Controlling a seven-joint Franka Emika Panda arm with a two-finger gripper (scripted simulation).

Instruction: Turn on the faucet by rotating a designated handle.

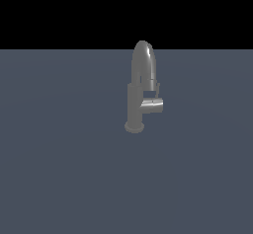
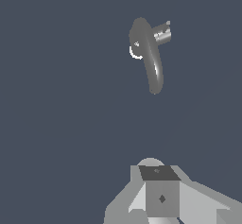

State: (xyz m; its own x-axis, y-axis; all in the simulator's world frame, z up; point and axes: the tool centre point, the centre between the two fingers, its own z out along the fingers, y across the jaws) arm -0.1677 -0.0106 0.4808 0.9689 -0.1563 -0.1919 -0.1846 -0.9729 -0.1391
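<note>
The grey metal faucet (image 1: 134, 104) stands upright on the flat grey floor, with its tall arched spout (image 1: 143, 65) on top. The handle (image 1: 153, 105), a short horizontal cylinder, juts from the post toward the exterior view's right, and a thin pin lever (image 1: 158, 91) rises at its end. In the wrist view I see the faucet (image 2: 149, 57) from above, with the handle (image 2: 162, 33) sticking out beside the post. My gripper (image 2: 159, 173) is far from the faucet. Its fingers appear pressed together with nothing between them. The arm does not show in the exterior view.
The grey floor (image 1: 59, 178) stretches around the faucet on all sides. A black background lies beyond its far edge. No other objects show.
</note>
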